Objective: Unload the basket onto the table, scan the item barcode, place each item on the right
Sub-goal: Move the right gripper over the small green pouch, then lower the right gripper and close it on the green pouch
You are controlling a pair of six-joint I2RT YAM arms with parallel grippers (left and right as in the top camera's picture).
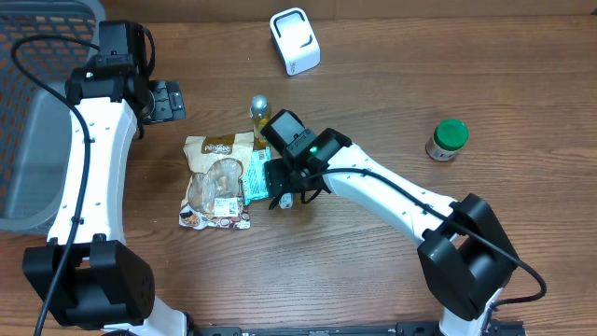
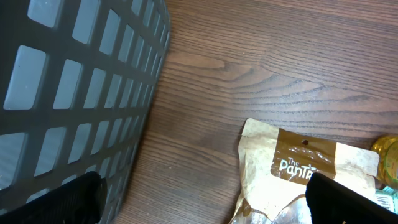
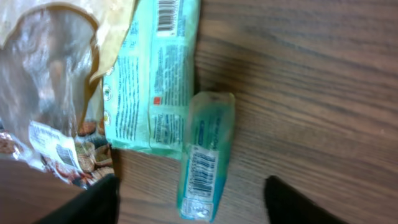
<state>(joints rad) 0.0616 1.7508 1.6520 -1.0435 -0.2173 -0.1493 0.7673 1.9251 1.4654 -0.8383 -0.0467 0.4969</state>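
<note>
A small teal packet (image 3: pixel 203 163) lies flat on the table, its barcode label facing up. It touches the end of a larger teal packet (image 3: pixel 153 81) that also shows a barcode. My right gripper (image 3: pixel 194 202) is open right above the small packet, one finger on each side and neither touching it. From overhead, the right gripper (image 1: pixel 283 187) hovers at the right edge of a tan snack bag (image 1: pixel 216 175). A white scanner (image 1: pixel 295 41) stands at the back. My left gripper (image 2: pixel 211 202) is open over bare table, between the basket and the snack bag (image 2: pixel 292 168).
A grey plastic basket (image 1: pixel 33 140) fills the left edge, close to the left arm. A small yellow bottle (image 1: pixel 259 110) stands just behind the packets. A green-lidded jar (image 1: pixel 449 139) sits at the right.
</note>
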